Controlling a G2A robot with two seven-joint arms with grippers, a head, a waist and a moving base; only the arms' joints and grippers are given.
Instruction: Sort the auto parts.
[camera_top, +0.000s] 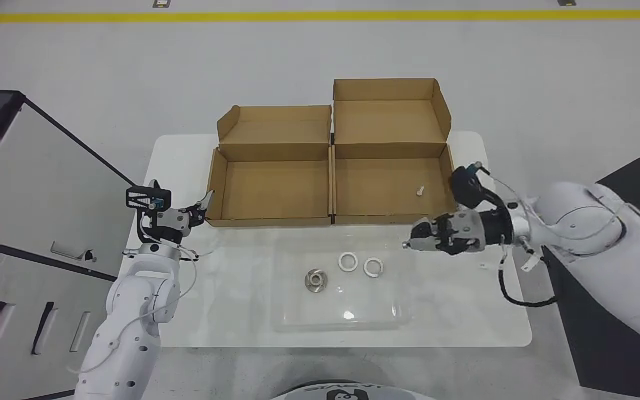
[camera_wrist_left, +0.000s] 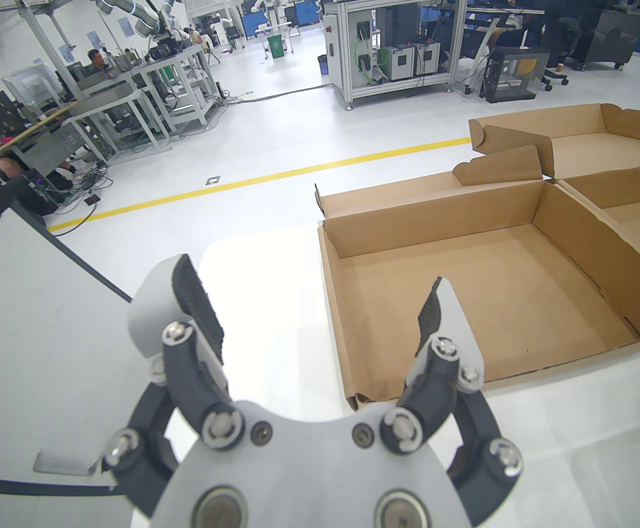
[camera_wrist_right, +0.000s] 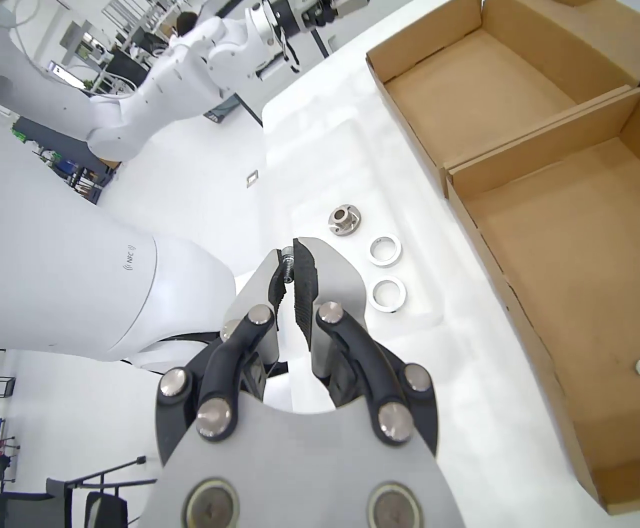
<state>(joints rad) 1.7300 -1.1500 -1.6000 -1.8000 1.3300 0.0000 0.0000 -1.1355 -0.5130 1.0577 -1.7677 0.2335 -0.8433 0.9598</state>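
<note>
Nearby, two brown boxes (camera_top: 275, 188) (camera_top: 385, 185) sit side by side behind a clear tray (camera_top: 392, 320) holding two shiny rings (camera_wrist_right: 384, 250) (camera_wrist_right: 387, 293) and a round hub (camera_wrist_right: 344, 220). The right gripper (camera_wrist_right: 287, 248) pinches a small, silver, ridged screw (camera_wrist_right: 288, 270) by the tray's corner. The left gripper (camera_wrist_left: 310, 272) is spread wide.

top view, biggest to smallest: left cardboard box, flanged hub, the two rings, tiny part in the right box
1. left cardboard box
2. flanged hub, ring beside it, other ring: look alike, not ranked
3. tiny part in the right box
</note>
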